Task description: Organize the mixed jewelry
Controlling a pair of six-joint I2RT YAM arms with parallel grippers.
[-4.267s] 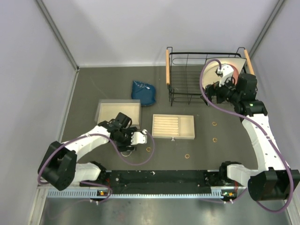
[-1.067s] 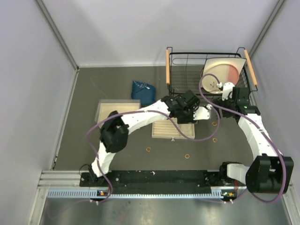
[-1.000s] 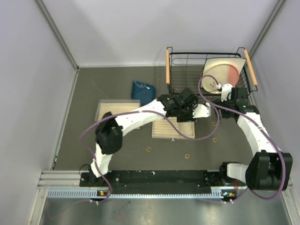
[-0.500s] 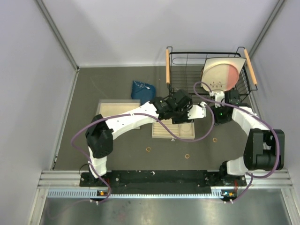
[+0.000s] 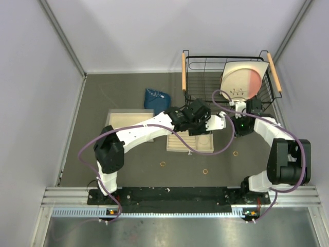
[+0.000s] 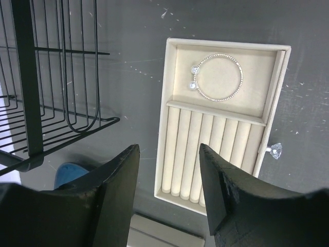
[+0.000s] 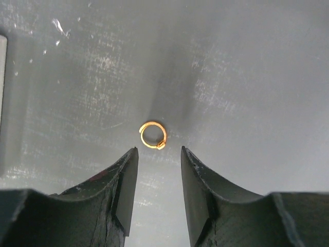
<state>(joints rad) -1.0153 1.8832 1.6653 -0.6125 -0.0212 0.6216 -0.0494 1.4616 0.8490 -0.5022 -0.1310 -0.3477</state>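
lying flat, gold ring (image 7: 160, 145) faces upward

The silver hoop (image 6: 218, 77) lies in the slotted tray's (image 6: 205, 149) open compartment, beyond the parted left pincer (image 6: 168, 149).

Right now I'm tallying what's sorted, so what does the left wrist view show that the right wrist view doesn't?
Only the left wrist view: the slotted tray with the silver hoop lying in its end compartment, the wire rack, and a bit of blue pouch. Only the right wrist view: one gold ring lying loose on the table, framed between the jaws. Both: the dark table and open jaws holding nothing.
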